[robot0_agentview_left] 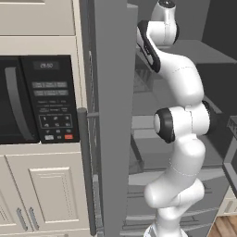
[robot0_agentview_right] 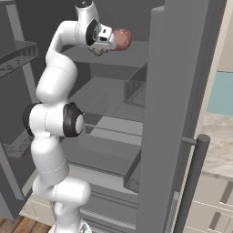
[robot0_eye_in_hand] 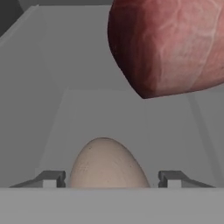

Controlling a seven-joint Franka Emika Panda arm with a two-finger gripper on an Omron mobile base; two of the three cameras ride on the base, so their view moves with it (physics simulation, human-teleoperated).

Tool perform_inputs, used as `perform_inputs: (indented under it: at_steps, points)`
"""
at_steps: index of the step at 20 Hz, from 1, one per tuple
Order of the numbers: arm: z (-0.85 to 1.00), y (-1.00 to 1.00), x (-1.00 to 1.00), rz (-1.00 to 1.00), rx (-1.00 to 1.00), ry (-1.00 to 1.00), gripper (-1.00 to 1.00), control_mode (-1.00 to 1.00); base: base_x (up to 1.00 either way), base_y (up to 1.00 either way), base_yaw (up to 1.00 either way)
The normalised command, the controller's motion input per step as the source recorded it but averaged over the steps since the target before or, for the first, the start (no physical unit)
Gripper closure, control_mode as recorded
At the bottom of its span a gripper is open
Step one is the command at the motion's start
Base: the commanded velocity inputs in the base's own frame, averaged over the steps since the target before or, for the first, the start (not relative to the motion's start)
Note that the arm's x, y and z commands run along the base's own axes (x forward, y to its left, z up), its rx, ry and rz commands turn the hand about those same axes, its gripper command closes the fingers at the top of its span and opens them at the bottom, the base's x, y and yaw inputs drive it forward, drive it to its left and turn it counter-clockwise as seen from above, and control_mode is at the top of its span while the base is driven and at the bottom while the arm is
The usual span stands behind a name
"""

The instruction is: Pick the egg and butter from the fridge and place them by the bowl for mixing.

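The egg (robot0_eye_in_hand: 107, 164), a pale beige oval, lies on a grey shelf (robot0_eye_in_hand: 127, 113) inside the open fridge (robot0_agentview_right: 175, 113). My gripper (robot0_eye_in_hand: 112, 179) is open and straddles the egg. One fingertip (robot0_eye_in_hand: 54, 178) stands on each side of it with a thin gap. In the right base view the gripper (robot0_agentview_right: 97, 51) reaches onto an upper fridge shelf, beside a lumpy red-pink chunk (robot0_agentview_right: 120, 38). The butter and the bowl are out of view.
The red-pink chunk (robot0_eye_in_hand: 168, 46) sits just beyond the egg and to its right. The fridge door (robot0_agentview_left: 113, 115), with its long bar handle (robot0_agentview_left: 83, 171), stands open left of the arm. A black-fronted microwave (robot0_agentview_left: 28, 99) and cream cabinets lie further left. Shelf walls close in the sides.
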Motion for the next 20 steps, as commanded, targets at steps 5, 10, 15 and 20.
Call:
perform_inputs:
  at_steps: [5,10,15,20]
  points:
    - [-0.27,0.00,-0.01,0.00,0.02,0.16,1.00,-1.00,0.00,0.00,0.00]
    - [-0.11,0.00,-0.09,0.01,0.01,0.04,1.00,-1.00,0.00,0.00,0.00]
    - [0.00,0.00,0.00,0.00,0.00,-0.02,1.00,-1.00,0.00,0.00,0.00]
    - [0.00,0.00,-0.08,-0.03,0.00,-0.37,1.00,-1.00,0.00,0.00,0.00]
